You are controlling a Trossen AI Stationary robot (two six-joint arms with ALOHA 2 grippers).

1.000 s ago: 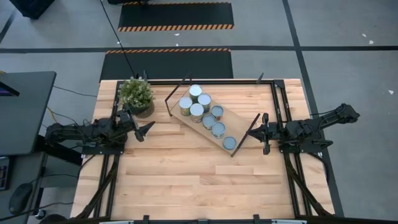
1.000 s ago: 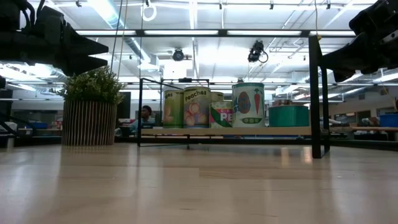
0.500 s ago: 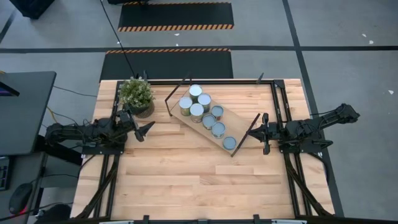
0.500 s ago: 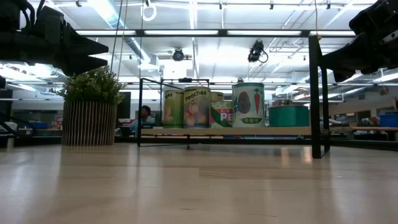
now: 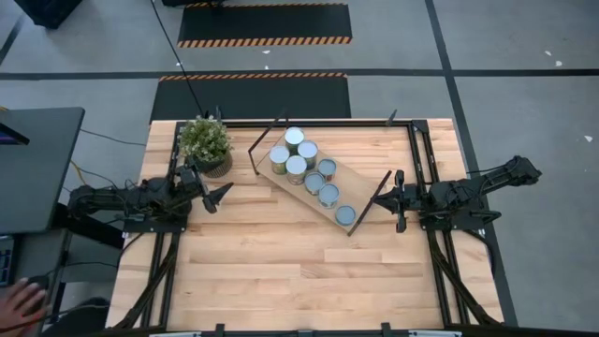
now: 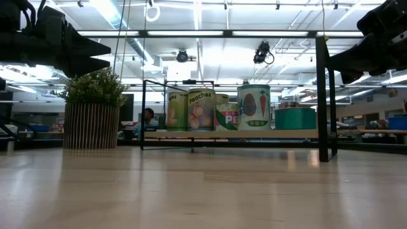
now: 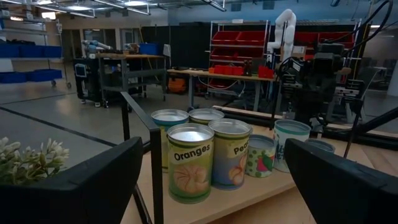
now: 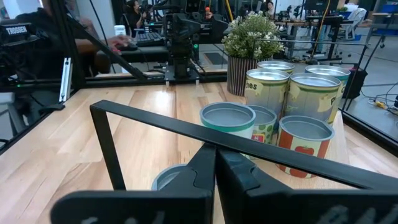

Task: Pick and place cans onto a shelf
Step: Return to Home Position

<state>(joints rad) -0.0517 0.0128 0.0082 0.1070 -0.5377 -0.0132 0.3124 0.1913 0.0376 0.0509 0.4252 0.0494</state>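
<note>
Your cans [image 5: 309, 168] stand on the shelf [image 5: 363, 189] toward the table's [image 5: 281, 271] far edge. The left gripper [image 5: 223, 195] gapes wide near the left edge, and the right gripper [image 5: 395, 199] is pinched closed near the right edge.

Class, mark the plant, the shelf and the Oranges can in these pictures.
Plant [image 5: 205, 139]: high view, on the leaves.
Shelf [image 5: 360, 185]: high view, on bare board.
Oranges can [image 7: 189, 167]: left wrist view, on the label.
</note>
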